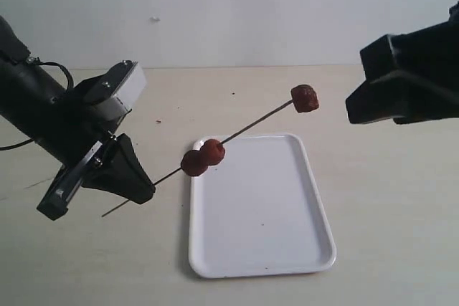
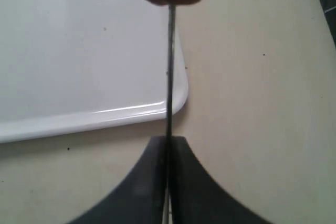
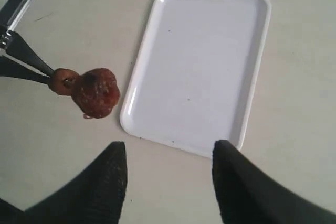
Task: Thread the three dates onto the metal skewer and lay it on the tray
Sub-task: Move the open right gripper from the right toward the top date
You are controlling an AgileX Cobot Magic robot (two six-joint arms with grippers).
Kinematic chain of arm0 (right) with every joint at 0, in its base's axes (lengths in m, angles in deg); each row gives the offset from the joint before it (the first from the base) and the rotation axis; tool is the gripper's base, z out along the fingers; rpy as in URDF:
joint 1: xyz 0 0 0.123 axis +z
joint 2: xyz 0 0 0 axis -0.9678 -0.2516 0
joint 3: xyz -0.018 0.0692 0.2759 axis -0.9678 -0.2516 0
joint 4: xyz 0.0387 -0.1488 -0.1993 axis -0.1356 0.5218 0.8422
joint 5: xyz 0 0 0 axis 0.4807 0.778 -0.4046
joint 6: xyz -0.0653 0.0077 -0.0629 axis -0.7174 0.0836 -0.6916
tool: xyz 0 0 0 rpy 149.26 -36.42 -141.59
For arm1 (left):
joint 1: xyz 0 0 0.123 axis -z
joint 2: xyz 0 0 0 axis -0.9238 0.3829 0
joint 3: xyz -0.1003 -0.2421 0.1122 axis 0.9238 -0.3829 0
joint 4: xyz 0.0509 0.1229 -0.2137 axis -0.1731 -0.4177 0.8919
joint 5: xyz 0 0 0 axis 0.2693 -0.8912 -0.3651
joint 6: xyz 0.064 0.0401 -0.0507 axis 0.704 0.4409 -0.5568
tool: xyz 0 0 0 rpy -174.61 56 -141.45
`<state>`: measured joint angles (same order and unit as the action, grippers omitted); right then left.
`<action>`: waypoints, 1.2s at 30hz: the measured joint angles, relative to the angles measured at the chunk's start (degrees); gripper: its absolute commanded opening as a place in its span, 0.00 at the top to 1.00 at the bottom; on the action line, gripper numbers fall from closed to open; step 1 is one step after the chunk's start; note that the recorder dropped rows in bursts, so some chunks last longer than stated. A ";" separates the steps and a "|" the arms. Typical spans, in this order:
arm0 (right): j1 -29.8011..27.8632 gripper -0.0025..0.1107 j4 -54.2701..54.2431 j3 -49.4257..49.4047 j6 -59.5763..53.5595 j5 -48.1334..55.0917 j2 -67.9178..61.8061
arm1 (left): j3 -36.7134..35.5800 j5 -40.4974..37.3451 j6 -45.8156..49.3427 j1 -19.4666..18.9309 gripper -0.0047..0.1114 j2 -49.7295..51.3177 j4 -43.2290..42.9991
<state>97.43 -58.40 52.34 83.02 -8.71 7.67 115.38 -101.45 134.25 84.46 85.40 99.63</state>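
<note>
Saw pale table (image 1: pixel 387 206) filling most of ext. view. Found white rect. tray (image 1: pixel 262 213) flat on it, abt 6 o'clock from view centre, long sides running 12 to 6, nothing lying in it.

Found L gripper (image 1: pixel 140 190) at 8 o'clock of tray, off its rim, black fingers (image 2: pixel 142 187) clenched tight on metal skewer (image 1: pixel 251 128) near its low end, w/ short stub poking out behind toward 8 o'clock. Found R gripper (image 1: pixel 362 84) at 2 o'clock of tray, up in air, jaws spread wide, nothing between them. In R wrist view saw both fingers (image 3: pixel 113 171) well apart.

Noted skewer raised off table, tilted, running from 8 o'clock up to 2 o'clock across tray's 11 o'clock corner. Counted three dates (image 1: pixel 212 151) threaded on it. Saw pair (image 1: pixel 193 163) touching each other abt mid-rod, above that corner's rim. Saw third date (image 1: pixel 305 98) at high tip, well apart from pair, near R gripper but clear of it.
</note>
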 measured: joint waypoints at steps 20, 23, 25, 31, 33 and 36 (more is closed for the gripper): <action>-11.52 0.86 14.68 -1.83 -7.75 15.09 6.93 | 0.00 -1.84 0.00 0.00 0.96 0.00 0.07; -11.52 0.61 13.16 -3.36 -8.89 15.09 7.56 | 0.00 -1.84 0.00 0.00 0.96 0.00 0.07; -11.52 0.63 16.67 -4.80 -6.68 15.09 7.80 | 0.00 -1.84 0.00 0.00 0.96 0.00 0.07; -11.98 0.73 29.53 -5.21 -1.75 12.53 9.55 | 0.00 -2.45 -1.37 0.00 0.96 0.00 0.43; -11.98 0.73 31.48 -5.21 -0.47 12.53 10.77 | 0.00 -3.12 -1.49 0.00 0.96 0.00 0.43; -11.98 0.73 30.43 -5.21 2.17 13.00 12.07 | 0.00 -3.34 -1.49 0.00 0.96 0.00 0.43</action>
<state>85.46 -27.97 47.13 85.19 4.28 19.74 115.38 -104.79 132.76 84.46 85.40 100.06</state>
